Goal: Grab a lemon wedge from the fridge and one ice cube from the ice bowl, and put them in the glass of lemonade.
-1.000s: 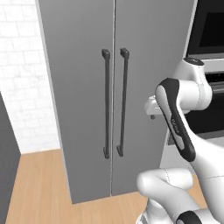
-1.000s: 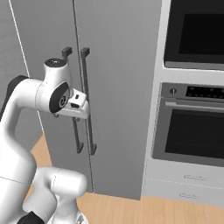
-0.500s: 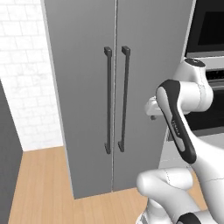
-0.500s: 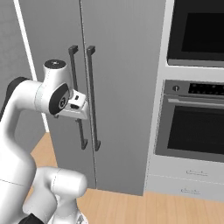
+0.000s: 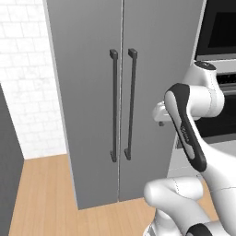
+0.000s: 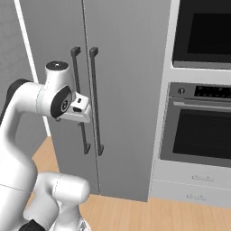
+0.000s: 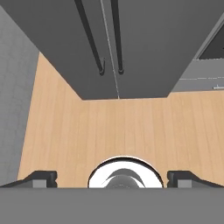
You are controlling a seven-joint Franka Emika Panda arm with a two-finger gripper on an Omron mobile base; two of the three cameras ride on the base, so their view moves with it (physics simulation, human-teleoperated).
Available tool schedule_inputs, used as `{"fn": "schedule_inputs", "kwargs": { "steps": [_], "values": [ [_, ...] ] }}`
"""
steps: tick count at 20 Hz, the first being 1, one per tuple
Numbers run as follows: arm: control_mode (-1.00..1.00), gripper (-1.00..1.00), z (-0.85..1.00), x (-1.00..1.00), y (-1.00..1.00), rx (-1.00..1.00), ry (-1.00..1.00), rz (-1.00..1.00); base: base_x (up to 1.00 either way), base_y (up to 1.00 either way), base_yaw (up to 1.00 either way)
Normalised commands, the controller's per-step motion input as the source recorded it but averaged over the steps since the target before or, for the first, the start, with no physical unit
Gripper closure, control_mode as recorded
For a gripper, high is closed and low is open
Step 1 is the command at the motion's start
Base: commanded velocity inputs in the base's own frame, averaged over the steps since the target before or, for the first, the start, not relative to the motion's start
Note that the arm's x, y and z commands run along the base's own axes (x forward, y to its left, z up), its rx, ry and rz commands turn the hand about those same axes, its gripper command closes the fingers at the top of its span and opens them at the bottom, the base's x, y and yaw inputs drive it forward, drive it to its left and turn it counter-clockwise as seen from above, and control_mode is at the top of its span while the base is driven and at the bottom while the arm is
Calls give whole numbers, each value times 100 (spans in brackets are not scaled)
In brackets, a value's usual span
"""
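Note:
The fridge (image 5: 87,92) stands straight ahead, a tall grey cabinet with both doors shut and two dark bar handles (image 5: 114,106) side by side at the middle seam. It also rises at the left of the right base view (image 6: 131,81) and across the top of the hand view (image 7: 144,39). My gripper (image 7: 111,177) is open, its fingertips (image 7: 39,177) far apart, with nothing between them. It points down at the wooden floor in front of the doors. The hand (image 5: 160,113) hangs just right of the handles, short of the door. The lemon wedge, ice bowl and glass of lemonade are out of view.
A built-in double oven (image 6: 203,126) with drawers (image 6: 194,185) beneath stands right of the fridge. A white brick wall (image 5: 27,87) and a dark grey panel (image 5: 7,166) are to its left. Bare wooden floor (image 5: 46,193) stretches before the fridge.
The whole scene has shifted slightly to the right in the base views, so the camera moved. The arm keeps the same pose and the gripper stays open.

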Motion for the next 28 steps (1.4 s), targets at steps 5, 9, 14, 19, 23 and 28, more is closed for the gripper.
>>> {"fn": "schedule_inputs", "kwargs": {
  "steps": [5,9,14,19,23,28],
  "values": [
    [-100,-100,3,-14,0,0,-8,0,-13,1,0],
    [-100,-100,26,-28,1,0,-18,0,0,0,0],
    [-100,-100,56,-2,14,-2,-19,2,0,0,0],
    [-100,-100,33,52,15,-1,-7,1,0,0,0],
    [-100,-100,1,83,3,0,7,-14,0,0,0],
    [-100,-100,-29,100,1,0,6,-17,0,0,0]
  ]
}}
